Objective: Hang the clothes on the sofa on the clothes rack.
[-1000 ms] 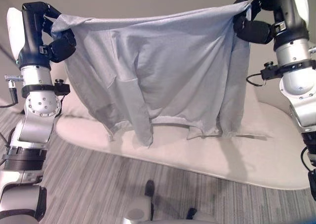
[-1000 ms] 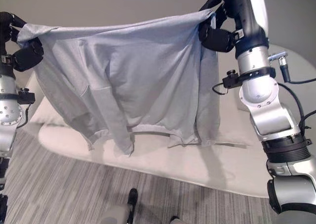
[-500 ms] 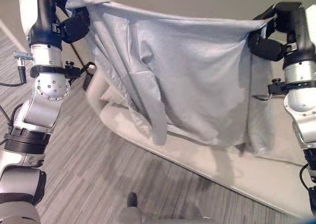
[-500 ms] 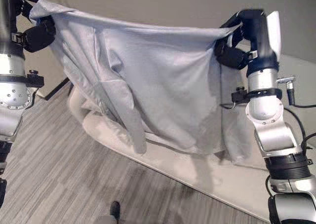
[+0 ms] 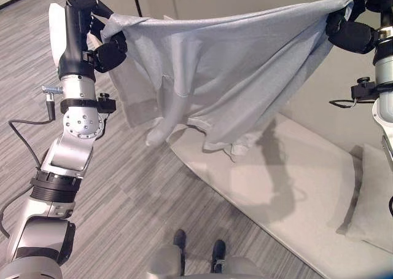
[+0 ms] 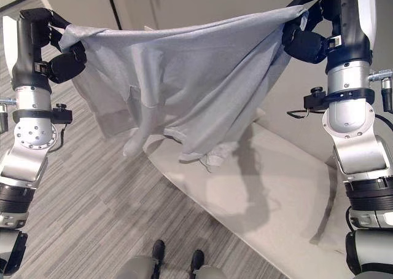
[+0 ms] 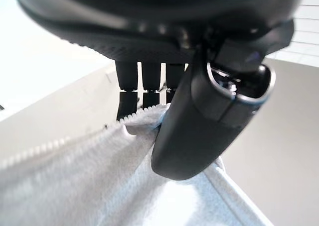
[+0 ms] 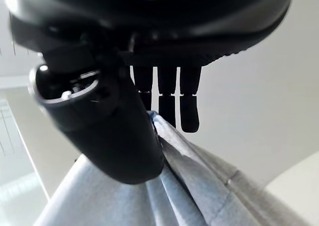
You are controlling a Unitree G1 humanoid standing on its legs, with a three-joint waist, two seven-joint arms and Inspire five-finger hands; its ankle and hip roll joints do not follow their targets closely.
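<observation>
Fingers (image 7: pixel 149 81) of both hands pinch the grey shirt (image 5: pixel 233 70) stretched sideways.

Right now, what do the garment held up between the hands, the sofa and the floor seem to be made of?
Garment: soft light grey knit fabric, probably cotton jersey; it drapes and folds, and a ribbed edge shows by the left hand; the right hand pinches the other end.
Sofa: matte cream upholstery, looks like cloth, though the weave is not visible.
Floor: grey striped planks, probably carpet or vinyl.
</observation>
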